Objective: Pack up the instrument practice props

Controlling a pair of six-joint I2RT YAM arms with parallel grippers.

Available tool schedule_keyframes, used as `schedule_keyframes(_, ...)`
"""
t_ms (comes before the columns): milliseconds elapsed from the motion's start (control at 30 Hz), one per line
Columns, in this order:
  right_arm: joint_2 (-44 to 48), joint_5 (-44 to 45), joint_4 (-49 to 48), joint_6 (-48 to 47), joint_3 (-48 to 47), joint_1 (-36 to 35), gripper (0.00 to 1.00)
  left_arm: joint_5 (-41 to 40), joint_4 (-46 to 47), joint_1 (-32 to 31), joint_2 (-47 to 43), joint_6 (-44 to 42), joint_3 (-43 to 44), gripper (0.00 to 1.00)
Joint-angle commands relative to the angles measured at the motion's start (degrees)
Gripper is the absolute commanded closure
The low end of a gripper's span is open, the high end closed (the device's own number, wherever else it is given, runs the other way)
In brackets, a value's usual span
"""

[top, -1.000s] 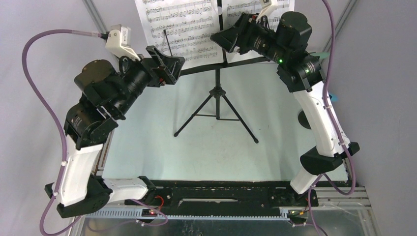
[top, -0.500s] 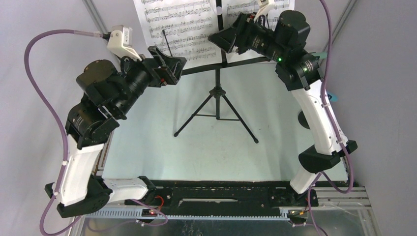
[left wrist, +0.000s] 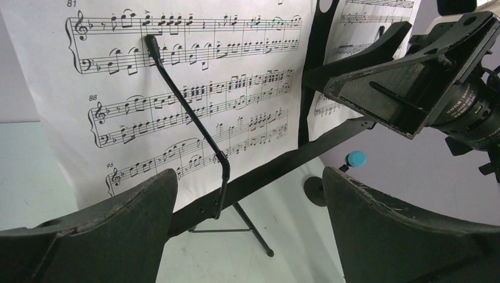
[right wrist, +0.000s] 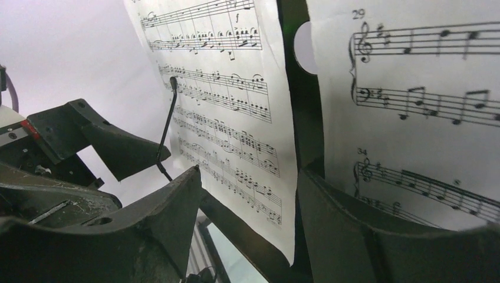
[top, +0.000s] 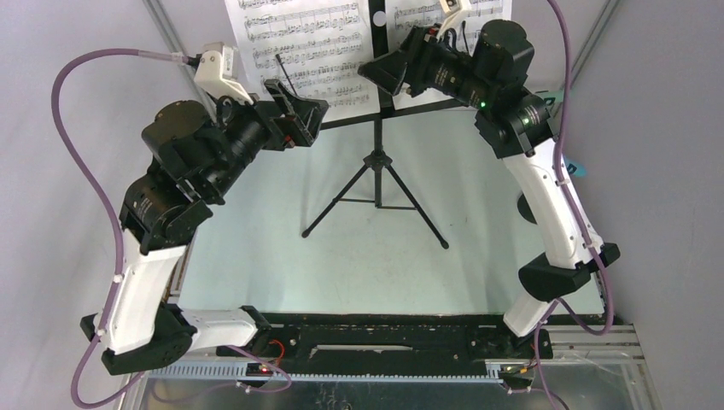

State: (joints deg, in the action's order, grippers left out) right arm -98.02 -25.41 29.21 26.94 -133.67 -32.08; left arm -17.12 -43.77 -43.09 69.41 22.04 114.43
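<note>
Your left gripper (top: 299, 115) was spread as wide as it goes, with nothing in it. It sat just in front of the lower left corner of the left sheet-music page (top: 299, 43). Your right gripper (top: 380, 68) was about two-thirds open and not clamped on anything I could see. In the right wrist view its jaws straddled the inner part of the left page, the right finger in front of the rack's centre spine (right wrist: 295, 118).

The black music rack (top: 376, 162) stood on its tripod toward the back of the table (top: 256, 248), both pages resting on its ledge (left wrist: 283, 165). The blue microphone (left wrist: 355, 158) stood off to the right, past the rack, with a black round base (left wrist: 315, 190) near it.

This looked like the page-pulling step to me, very early in the pack-up. The catch was the wire page retainer (left wrist: 188, 112) lying across the left page. I'd have swung that clear first, then pinched the paper at a free edge rather than mid-sheet. Paper crumples if you squeeze it against the perforated desk. Lifting up and off the ledge beat dragging sideways.

Room was tight up there. The two grippers were near each other, and the wall sat right behind the pages. The tripod legs splayed out below too, so a low swing could've tipped the whole thing. The bare table in front of the legs was your open space.
</note>
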Motion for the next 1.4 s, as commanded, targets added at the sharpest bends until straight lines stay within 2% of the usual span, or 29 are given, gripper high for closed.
schedule_keyframes(0,3.3,8.0,-1.6,-2.9,2.6,0.4,0.3,1.0,1.3,0.2,0.0,0.1,-0.8,0.0)
schedule_keyframes(167,3.4,11.7,-0.3,-3.2,2.9,0.3,0.3,0.9,1.3,0.5,0.1,0.1,-1.0,0.0)
schedule_keyframes(633,0.1,6.8,5.8,-3.2,1.4,0.3,0.34,1.4,1.3,1.5,0.5,0.1,-2.0,0.0)
schedule_keyframes(1167,3.5,6.8,9.1,-0.9,9.2,-0.7,0.39,2.4,1.3,2.1,0.7,0.3,-2.4,0.0)
schedule_keyframes(1367,5.0,1.7,4.6,0.4,13.2,-0.6,0.39,3.1,1.3,2.2,0.8,0.3,-2.4,0.0)
